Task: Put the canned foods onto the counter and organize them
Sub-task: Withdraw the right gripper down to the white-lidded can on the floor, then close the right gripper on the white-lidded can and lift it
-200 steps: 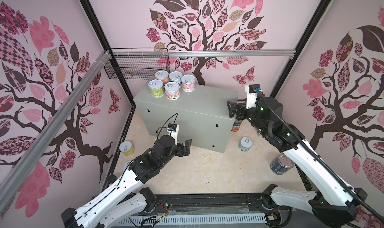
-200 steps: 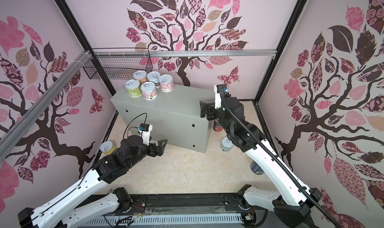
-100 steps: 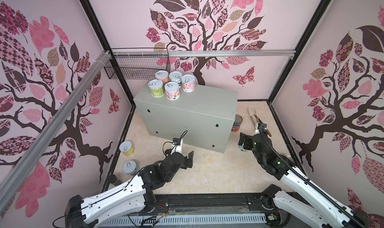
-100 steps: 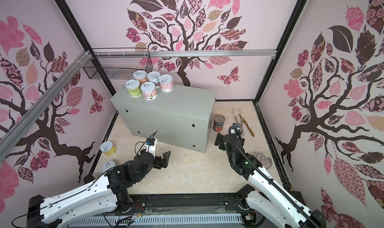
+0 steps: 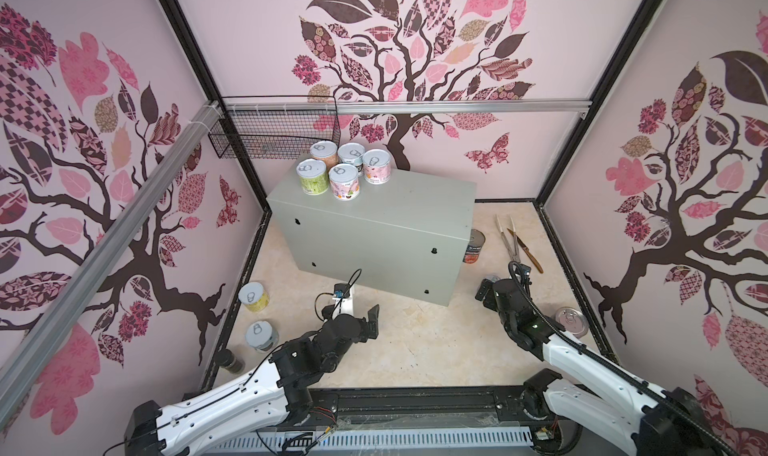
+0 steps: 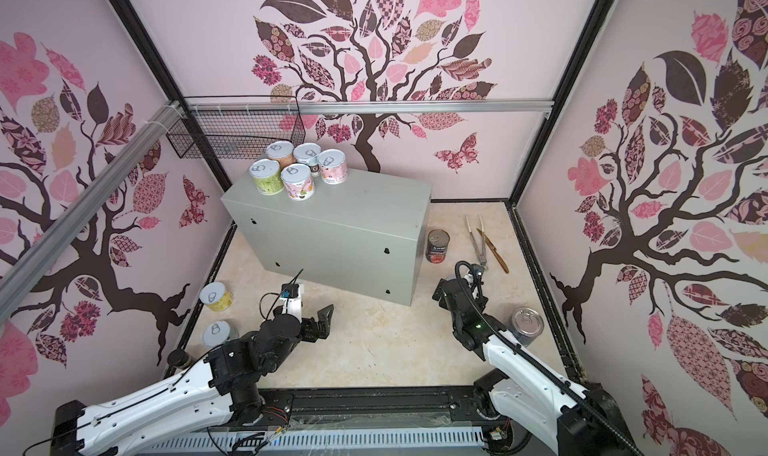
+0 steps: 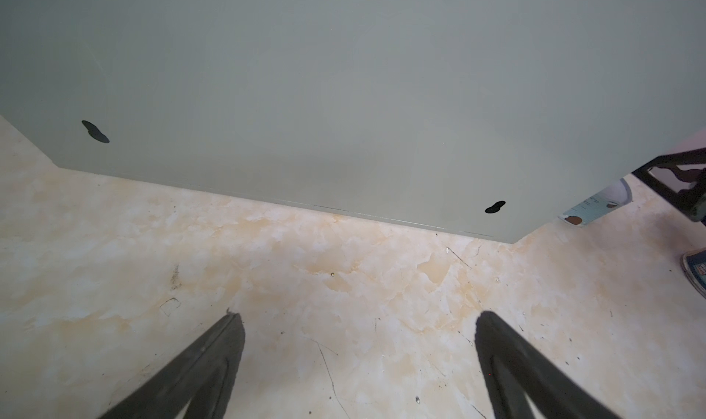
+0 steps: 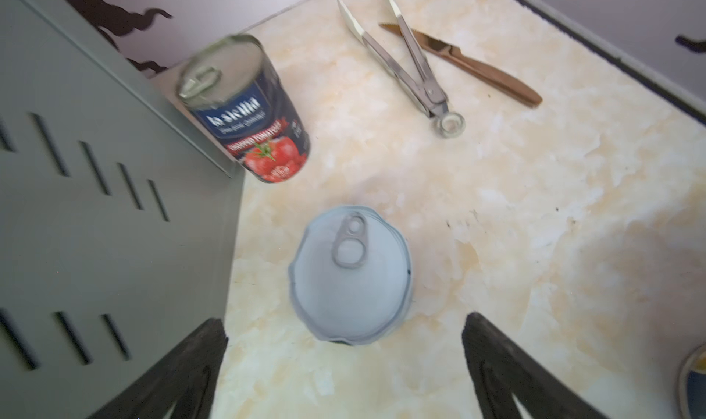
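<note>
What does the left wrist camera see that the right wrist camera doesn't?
Only the left wrist view shows the small black knobs on the long side of the grey counter. Only the right wrist view shows the tomato can, the whole lid of a short can, tongs, a knife and the counter's slotted end. Both show the counter, the marbled floor and an open, empty tool: the left tool in the first, the right tool in the second.

Grey metal box counter [image 5: 374, 208]: five pastel-labelled pull-tab cans [image 5: 344, 181] upright, clustered on top. Floor [image 5: 415, 341], upright: yellow can [image 5: 254, 296], two pale-blue cans [image 5: 261, 335], dark tomato can [image 5: 473, 246], tall blue can [image 5: 571, 323].
</note>
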Controlling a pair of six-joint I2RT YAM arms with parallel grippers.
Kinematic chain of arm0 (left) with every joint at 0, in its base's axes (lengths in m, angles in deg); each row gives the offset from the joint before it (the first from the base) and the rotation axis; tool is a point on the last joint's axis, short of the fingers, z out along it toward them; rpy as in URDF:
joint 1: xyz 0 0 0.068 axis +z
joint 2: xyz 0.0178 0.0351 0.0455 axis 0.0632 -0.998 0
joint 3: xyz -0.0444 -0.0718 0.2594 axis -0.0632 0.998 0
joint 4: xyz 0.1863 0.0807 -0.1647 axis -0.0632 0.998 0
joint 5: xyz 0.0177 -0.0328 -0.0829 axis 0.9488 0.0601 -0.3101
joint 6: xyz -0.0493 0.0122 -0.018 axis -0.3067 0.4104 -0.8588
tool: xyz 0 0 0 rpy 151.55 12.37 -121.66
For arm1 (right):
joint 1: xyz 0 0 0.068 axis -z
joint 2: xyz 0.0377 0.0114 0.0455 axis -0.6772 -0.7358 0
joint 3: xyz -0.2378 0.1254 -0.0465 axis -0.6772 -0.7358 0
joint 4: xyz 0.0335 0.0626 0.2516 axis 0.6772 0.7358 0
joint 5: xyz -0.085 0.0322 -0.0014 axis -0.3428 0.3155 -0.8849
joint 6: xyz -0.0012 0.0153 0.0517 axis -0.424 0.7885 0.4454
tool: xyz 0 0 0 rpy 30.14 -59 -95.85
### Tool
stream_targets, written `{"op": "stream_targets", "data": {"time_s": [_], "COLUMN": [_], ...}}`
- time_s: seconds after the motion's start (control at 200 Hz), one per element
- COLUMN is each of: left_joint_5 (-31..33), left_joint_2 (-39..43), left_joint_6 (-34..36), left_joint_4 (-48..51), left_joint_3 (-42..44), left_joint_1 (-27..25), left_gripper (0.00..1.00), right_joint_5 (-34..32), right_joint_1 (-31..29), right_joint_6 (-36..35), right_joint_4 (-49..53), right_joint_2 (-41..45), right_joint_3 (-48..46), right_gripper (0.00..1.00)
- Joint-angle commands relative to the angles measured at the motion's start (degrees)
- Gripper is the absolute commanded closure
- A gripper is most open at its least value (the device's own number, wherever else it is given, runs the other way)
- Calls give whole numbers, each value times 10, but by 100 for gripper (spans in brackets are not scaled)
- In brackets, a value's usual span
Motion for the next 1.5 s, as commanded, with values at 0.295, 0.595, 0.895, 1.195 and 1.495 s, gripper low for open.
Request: {"op": "stream_targets", "data": {"time_s": [0.295,0.595,0.895,1.195,1.495], "left_joint_5": [1,-11,-13,-15,-18], "left_joint_2": [37,50,71,79,66], "left_joint_6": [-4,-15,-16,-20,-15], "left_joint_4": [-25,-33,-37,-60,-77], "left_joint_3": [53,69,81,112,113], "left_joint_1": [-2,-2,-2,-2,-2], "left_gripper": [2,2,2,2,2], "right_joint_5": [18,9,18,30,37], "right_joint_1": [13,14,18,23,25], "right_joint_6": [1,-10,-14,-23,-33], "right_joint_4": [-124,-139,-159,-169,-177], "right_joint_2": [-120,-182,-256,-342,-390], "right_joint_3": [-7,24,56,109,142], "right_gripper": [0,0,0,0,0]}}
